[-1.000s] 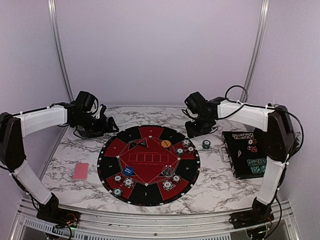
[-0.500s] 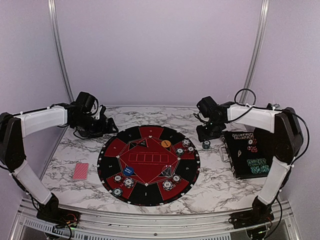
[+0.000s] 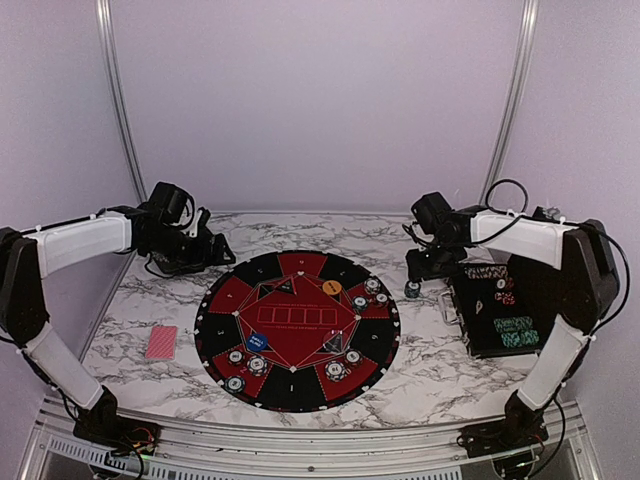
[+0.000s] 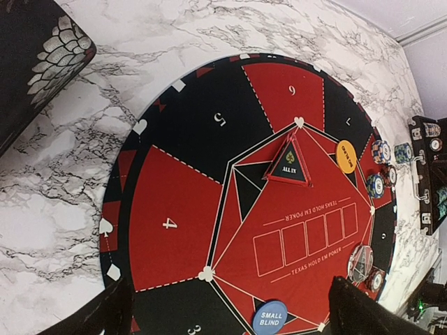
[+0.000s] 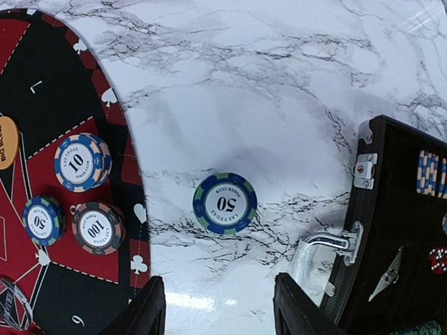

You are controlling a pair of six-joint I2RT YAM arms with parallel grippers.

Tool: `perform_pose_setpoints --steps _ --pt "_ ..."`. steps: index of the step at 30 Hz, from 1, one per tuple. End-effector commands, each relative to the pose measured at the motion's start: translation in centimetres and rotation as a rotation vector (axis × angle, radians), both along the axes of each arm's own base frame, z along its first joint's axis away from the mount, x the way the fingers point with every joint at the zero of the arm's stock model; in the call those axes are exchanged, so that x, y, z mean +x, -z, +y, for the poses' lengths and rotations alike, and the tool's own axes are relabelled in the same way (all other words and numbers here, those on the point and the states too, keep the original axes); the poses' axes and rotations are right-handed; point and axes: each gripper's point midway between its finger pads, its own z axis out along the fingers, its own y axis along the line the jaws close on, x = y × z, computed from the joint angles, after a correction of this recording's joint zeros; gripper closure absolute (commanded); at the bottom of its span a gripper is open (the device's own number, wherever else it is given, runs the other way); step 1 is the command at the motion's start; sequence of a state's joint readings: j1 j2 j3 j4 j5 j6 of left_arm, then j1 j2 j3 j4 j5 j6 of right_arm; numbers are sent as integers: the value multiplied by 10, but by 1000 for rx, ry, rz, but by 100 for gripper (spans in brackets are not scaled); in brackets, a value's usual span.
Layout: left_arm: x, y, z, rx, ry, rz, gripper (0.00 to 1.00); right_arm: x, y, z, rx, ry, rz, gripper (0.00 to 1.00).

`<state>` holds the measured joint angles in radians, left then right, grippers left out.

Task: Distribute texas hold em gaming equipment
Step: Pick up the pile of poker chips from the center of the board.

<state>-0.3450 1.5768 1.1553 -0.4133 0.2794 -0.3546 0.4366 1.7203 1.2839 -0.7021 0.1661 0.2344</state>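
My right gripper [image 3: 414, 276] hangs over the far right part of the table [image 3: 420, 370], jaws about half apart and nothing between them. Just under it is my target, a short stack of blue-and-green chips [image 5: 225, 203]. It stands on the marble in the gap between the mat [image 3: 297, 330] and the case [image 3: 500, 310], touching neither.

In the wrist view the stack sits nicely centred between my fingers [image 5: 147, 310] side to side, but ahead of them. So I reckon the job now is to nudge forward until the tips straddle it, then drop straight down. The gap looks wider than the stack, so I leave the jaws as they are.

A stack of chips on smooth stone gives enough side to bite on. I want the tips right down at the surface, closing on the rim from both sides, slowly, or it may skate away. The case handle [image 5: 325, 244] juts out near the stack on one side and the mat rim lies on the other, so I keep the descent vertical with no sideways drift.

My left gripper [image 4: 230, 300] is wide open and empty, out by the far left side of the mat. The cards [image 3: 160, 342] lie near the left edge of the table. The orange disc [image 4: 346, 156] and the blue marker [image 4: 270, 317] are on the mat.
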Motion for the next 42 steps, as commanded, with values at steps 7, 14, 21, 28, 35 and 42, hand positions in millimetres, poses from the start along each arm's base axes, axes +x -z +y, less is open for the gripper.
perform_pose_setpoints --steps 7,14,21,28,35,42 --pt "-1 -1 2 -1 9 -18 1 10 16 -5 13 -18 1 45" --pt "-4 5 4 7 11 -7 1 15 26 -5 15 -15 14 40" --pt "-6 11 1 0 24 15 1 18 38 -2 14 -16 38 35" --pt "-6 15 -2 -11 29 33 1 21 53 -8 -7 -6 66 31" --pt "-5 21 -4 -13 35 49 1 28 60 -8 -6 -6 73 31" --pt "-4 25 -3 -2 32 56 1 37 64 -5 -4 -14 77 32"
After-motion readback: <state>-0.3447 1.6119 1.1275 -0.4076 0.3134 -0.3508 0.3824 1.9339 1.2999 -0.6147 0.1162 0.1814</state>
